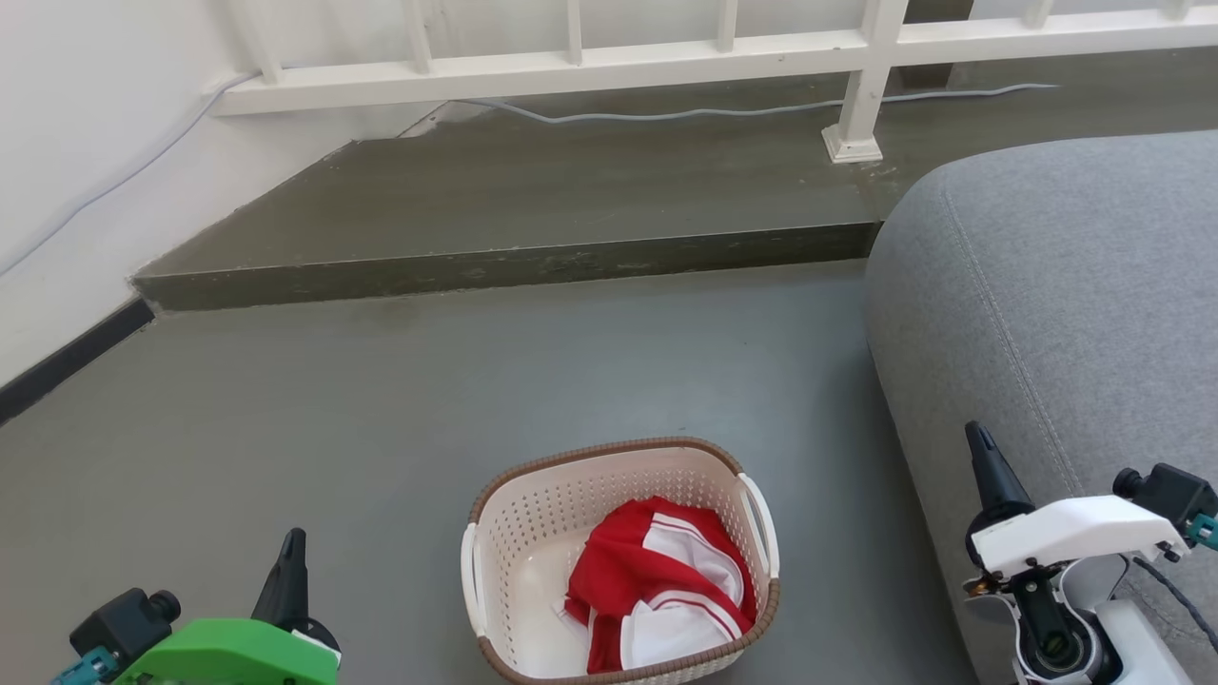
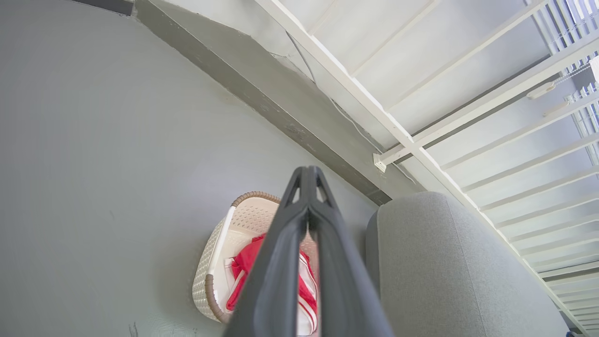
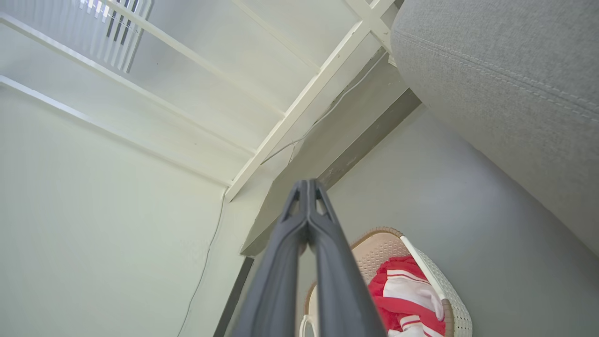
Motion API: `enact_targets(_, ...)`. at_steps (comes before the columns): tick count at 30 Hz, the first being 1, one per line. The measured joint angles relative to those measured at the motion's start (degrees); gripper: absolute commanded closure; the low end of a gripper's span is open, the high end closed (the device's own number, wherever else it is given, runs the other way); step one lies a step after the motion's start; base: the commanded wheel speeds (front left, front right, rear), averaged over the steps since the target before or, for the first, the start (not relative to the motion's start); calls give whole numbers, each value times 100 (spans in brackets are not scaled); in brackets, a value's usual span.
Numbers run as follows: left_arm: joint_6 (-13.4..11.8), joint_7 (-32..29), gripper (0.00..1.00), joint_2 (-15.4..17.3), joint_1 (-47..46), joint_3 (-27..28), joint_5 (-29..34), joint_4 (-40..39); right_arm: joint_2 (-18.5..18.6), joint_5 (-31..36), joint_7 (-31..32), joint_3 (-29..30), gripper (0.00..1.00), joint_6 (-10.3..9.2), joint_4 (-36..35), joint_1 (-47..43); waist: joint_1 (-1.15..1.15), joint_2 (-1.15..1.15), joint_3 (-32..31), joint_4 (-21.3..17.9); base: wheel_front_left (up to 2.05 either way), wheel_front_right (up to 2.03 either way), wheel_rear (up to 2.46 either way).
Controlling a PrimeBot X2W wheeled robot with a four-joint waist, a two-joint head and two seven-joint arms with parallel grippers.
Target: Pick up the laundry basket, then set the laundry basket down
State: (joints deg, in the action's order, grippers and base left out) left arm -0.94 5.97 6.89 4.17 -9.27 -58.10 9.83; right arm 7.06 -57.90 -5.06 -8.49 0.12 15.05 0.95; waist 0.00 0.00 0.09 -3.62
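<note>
The laundry basket (image 1: 533,542) stands on the grey floor in the lower middle of the head view, cream-white and perforated, with a brown rim and a white handle on each side. Red and white clothing (image 1: 666,580) lies inside it. My left gripper (image 1: 290,552) is at the lower left, well apart from the basket, its fingers pressed together with nothing between them. My right gripper (image 1: 980,452) is at the lower right over the sofa's edge, also shut and empty. The basket (image 2: 213,262) lies behind the left gripper (image 2: 307,173) in the left wrist view. The right wrist view has the basket (image 3: 444,290) below the right gripper (image 3: 306,185).
A grey sofa (image 1: 1066,304) fills the right side, close to the basket. A raised dark step (image 1: 514,266) crosses the floor behind, with a white railing (image 1: 571,71) and a cable (image 1: 666,114) on it. A white wall (image 1: 67,171) stands at the left.
</note>
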Motion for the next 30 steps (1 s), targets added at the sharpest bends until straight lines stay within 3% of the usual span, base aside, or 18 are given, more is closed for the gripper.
enact_targets(30,407,-537,100,-75,-367,552,-2231,271,-176,-2135,563,817,100,385,12,101,0,0,4,218,0,0,0)
